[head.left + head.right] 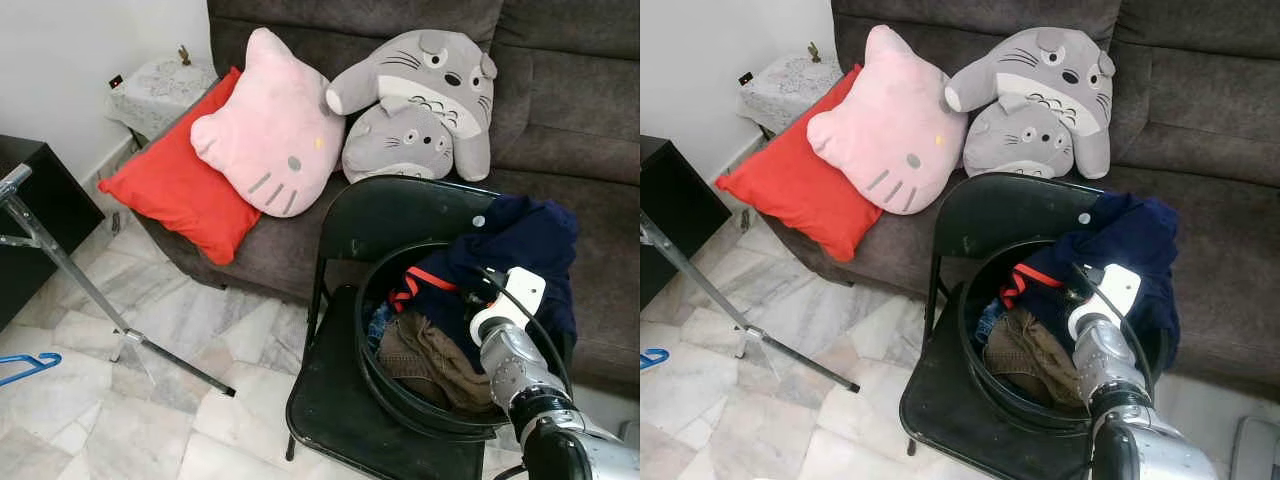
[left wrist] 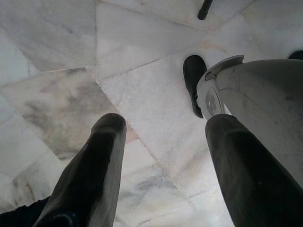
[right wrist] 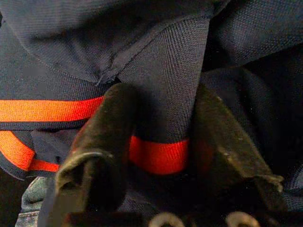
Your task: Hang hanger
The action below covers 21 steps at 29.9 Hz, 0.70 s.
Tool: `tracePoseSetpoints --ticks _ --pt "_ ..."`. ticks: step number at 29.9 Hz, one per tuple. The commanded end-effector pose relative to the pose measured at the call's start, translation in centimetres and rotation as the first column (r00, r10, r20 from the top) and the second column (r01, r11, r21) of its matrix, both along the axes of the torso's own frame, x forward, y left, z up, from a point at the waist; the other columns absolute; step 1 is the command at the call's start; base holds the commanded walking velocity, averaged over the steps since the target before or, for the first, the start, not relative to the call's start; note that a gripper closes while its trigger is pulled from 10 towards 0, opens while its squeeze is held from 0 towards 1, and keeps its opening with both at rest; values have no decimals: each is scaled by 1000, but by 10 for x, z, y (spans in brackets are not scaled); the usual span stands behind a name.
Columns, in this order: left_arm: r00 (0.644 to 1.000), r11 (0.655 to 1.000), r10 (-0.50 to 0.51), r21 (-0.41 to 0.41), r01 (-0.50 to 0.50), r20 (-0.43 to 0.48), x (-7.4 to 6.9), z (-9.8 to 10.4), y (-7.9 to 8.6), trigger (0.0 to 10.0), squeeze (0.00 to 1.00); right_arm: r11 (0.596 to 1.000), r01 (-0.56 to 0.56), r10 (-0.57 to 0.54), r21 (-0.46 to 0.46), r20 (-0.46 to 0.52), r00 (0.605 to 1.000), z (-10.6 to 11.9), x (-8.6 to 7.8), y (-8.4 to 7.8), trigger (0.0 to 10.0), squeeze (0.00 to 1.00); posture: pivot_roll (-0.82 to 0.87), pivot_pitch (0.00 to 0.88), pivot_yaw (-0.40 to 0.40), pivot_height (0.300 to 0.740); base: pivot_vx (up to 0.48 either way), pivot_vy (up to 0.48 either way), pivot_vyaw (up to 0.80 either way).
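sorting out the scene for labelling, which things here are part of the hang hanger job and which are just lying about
Part of the job:
- right gripper, shut on the navy shirt
- navy shirt with orange stripe, draped over the black basket
- blue hanger on the floor
- metal rack leg

Lying about:
- folding chair
- brown garment
- pink cat pillow
- red cushion
- grey plush toys
- left gripper, idle over the floor

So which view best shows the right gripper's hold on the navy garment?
The right wrist view: the fingers pinch a fold of the navy garment with orange stripe. Both eye views show the garment draped over the basket, the arm hiding the contact.
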<state>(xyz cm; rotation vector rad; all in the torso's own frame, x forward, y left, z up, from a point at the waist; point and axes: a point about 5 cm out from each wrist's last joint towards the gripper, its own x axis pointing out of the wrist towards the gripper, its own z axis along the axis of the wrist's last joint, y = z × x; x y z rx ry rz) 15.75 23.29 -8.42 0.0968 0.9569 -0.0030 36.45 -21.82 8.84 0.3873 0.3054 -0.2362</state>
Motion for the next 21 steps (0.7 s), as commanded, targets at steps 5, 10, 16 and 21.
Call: tracePoseSetpoints --ticks 5,10,16,21 --pt "999 1000 -9 4 9 -52 -13 -6 -2 10000 0 1000 -8 8 2 -15 1000 -2 0 3 0 0 25 200 69 740 0 0 0" --pt "999 1000 -10 2 10 -51 -12 -7 -5 10000 0 1000 -8 8 3 -2 1000 0 1 3 0 0 15 196 60 740 0 0 0" --pt "999 1000 -11 -6 10 -46 -9 -7 -10 10000 0 1000 -4 4 -2 56 998 9 5 4 0 0 2 191 48 740 0 0 0" --pt "999 1000 -12 -17 11 -39 -5 -7 -17 10000 0 1000 -3 4 -8 107 994 19 9 6 0 0 -7 185 32 740 0 0 0"
